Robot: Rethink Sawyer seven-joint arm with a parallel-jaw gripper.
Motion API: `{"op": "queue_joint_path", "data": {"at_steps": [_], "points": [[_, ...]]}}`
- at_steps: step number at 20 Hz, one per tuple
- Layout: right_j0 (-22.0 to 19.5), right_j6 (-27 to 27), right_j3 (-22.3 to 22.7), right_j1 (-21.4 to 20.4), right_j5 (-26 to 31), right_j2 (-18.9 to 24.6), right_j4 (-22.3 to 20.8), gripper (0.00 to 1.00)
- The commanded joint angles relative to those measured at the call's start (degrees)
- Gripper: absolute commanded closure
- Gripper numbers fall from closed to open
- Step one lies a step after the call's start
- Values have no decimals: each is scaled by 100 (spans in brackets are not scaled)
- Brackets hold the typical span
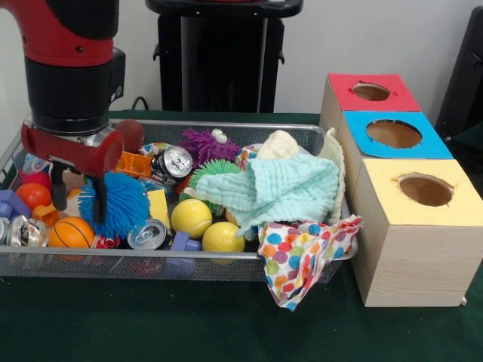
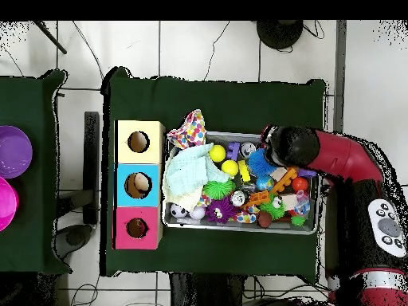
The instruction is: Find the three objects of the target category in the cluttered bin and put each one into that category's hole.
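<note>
The gripper (image 1: 78,197) hangs low over the end of the wire bin (image 1: 226,265) farthest from the boxes, its two black fingers (image 1: 99,199) pointing straight down. The jaws stand apart, with a clear gap between them, and hold nothing. One finger sits against the front of the blue spiky ball (image 1: 115,204); whether it touches the ball or just passes in front of it cannot be told. The other finger drops beside a red ball (image 1: 33,195), just above the small basketball (image 1: 70,233).

Just beside the jaws, toward the boxes, lie an orange block (image 1: 135,164) and a can (image 1: 173,161) on its side. A second can (image 1: 148,234) lies in front of the blue ball, near the bin's front wall, and a crushed can (image 1: 24,231) lies by the basketball. Farther along are two yellow balls (image 1: 191,217), a purple spiky ball (image 1: 204,143) and a green spiky ball (image 1: 205,172). Well apart from the jaws, a mint cloth (image 1: 283,190) covers the bin's other end, and a dotted cloth (image 1: 302,256) hangs over the front corner onto the green counter (image 1: 151,324).

Beyond that end stand three wooden boxes in a row, each with a round hole on top: red (image 1: 371,92), blue (image 1: 394,133) and yellow (image 1: 425,189).

In the overhead view the arm (image 2: 339,155) reaches in over the bin's end, hiding the jaws.
</note>
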Motion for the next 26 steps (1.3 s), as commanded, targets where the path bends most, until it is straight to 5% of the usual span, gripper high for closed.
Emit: {"op": "queue_joint_path", "data": {"at_steps": [1,6,15,26], "points": [[-255,-1070,761,121,652,710,9,0],[-404,-1134,1024,124,625,915,4,0],[-589,-789,1736,171,-587,1047,-459,0],[-330,-556,1864,67,-1015,264,-1512,0]]}}
